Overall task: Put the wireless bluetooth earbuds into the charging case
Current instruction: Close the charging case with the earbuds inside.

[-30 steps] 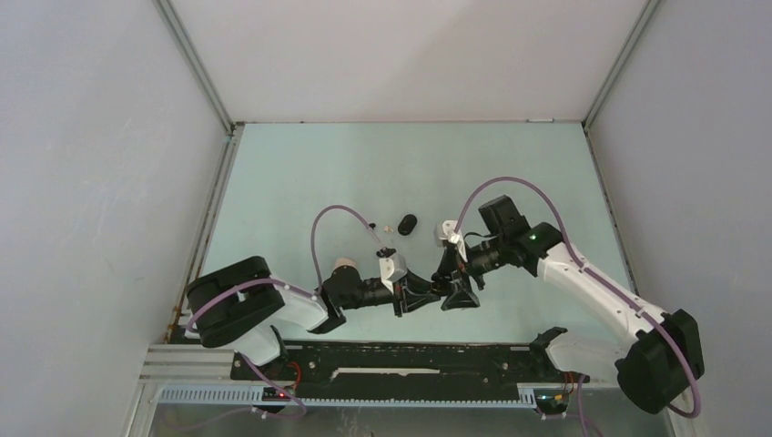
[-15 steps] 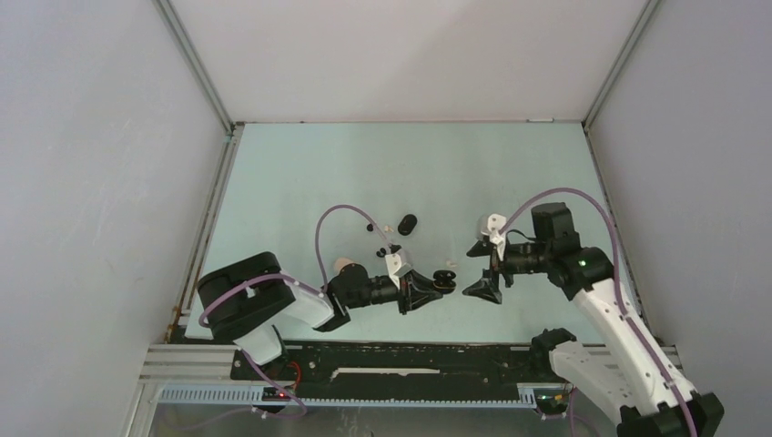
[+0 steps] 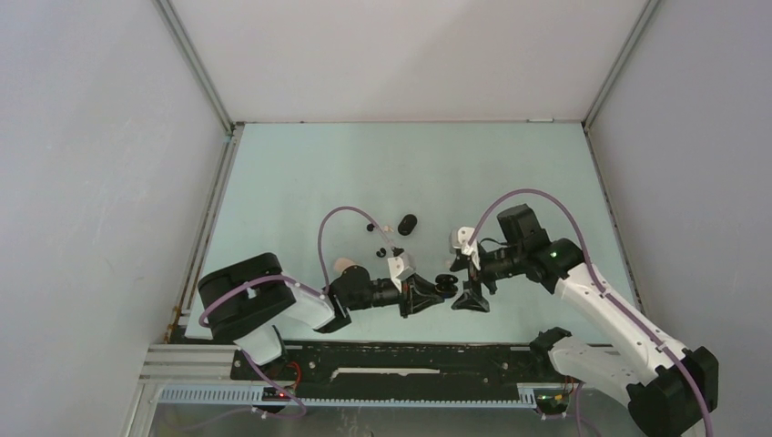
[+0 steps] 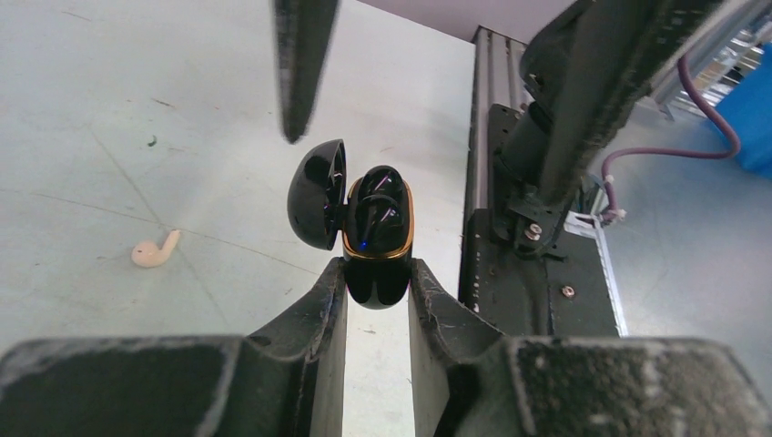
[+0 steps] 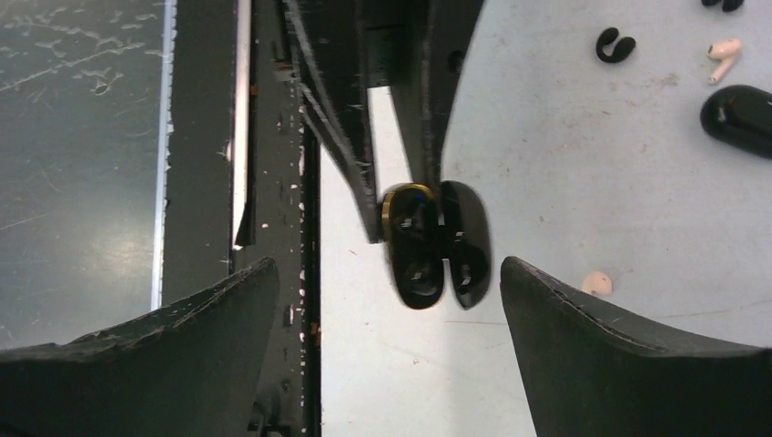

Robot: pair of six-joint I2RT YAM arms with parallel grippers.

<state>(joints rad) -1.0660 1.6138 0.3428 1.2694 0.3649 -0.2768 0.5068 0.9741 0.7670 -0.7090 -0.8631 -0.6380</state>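
My left gripper (image 4: 375,273) is shut on the base of a black charging case (image 4: 375,232) with a gold rim, held above the table. Its lid (image 4: 317,193) hangs open, and a black earbud (image 4: 378,205) sits in the well. In the top view the case (image 3: 446,284) lies between my left gripper (image 3: 428,293) and my right gripper (image 3: 473,296). My right gripper (image 5: 387,269) is open and empty, facing the case (image 5: 417,246) a short way off. A whitish earbud (image 4: 153,250) lies on the table, also showing in the right wrist view (image 5: 596,282).
A closed black case (image 3: 407,223) lies further back, also in the right wrist view (image 5: 739,116). Loose near it are a black bud (image 5: 614,44) and a whitish bud (image 5: 724,50). The black base rail (image 5: 273,137) runs along the near table edge.
My right arm drew away to the right half a second ago and has now swung back left, close to the case. My left gripper still holds the case in about the same place.
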